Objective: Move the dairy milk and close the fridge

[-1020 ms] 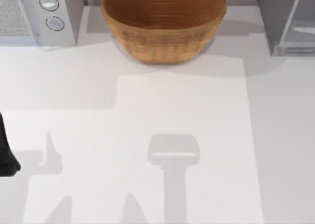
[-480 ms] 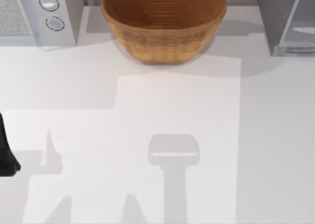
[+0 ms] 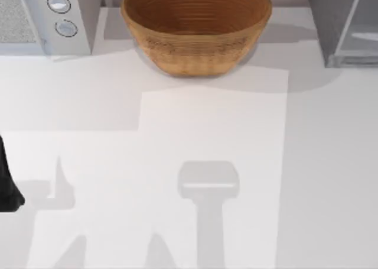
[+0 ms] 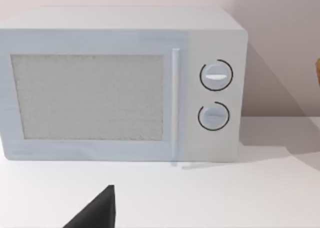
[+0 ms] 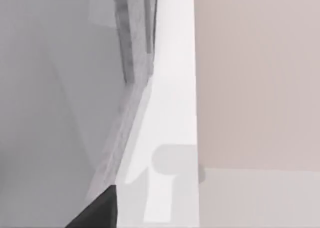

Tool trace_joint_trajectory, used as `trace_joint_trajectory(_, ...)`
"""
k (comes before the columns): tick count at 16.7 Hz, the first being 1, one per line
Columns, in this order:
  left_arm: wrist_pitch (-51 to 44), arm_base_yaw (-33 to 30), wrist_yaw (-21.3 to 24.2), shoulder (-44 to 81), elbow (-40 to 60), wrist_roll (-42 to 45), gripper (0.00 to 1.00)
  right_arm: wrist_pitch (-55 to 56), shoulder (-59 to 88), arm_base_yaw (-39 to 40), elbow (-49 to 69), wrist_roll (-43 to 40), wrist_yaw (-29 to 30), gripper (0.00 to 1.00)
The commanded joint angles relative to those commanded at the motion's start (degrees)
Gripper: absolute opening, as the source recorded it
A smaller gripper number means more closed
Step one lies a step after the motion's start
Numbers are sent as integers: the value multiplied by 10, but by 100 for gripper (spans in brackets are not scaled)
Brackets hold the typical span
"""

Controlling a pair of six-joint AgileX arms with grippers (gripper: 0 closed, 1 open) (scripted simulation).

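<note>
Near edge, left side of the table (image 3: 207,121): left arm (image 3: 7,180) sits at the border, same spot as a second ago. Left gripper (image 4: 97,210) is just a dark wedge in its wrist view, aimed at the microwave; open or clenched, can't tell. Right gripper (image 5: 97,213) is likewise a dark wedge in its own wrist view, close against a grey face of the fridge with a strip of white table and beige wall beside it; its grip state can't be told either. Mid-table: the grey shade on the right has spread leftward since a second ago, so the bright patch is narrower. Back row, unchanged: microwave (image 3: 50,18) in the far left corner, wicker bowl (image 3: 196,29) in the centre, fridge (image 3: 328,20) in the far right corner, its pale door panel (image 3: 361,29) angled off the body.
</note>
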Motion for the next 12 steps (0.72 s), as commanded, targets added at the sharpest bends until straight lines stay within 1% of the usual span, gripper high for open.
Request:
trace_joint_trajectory(2, 0, 0, 0, 0, 0, 0, 100, 5, -1, 17, -9, 16, 15, 100)
trace_joint_trajectory(4, 0, 0, 0, 0, 0, 0, 100, 17, -4, 54, -24, 46, 48, 100)
trace_joint_trajectory(12, 0, 0, 0, 0, 0, 0, 100, 85, -37, 256, -94, 181, 194, 100)
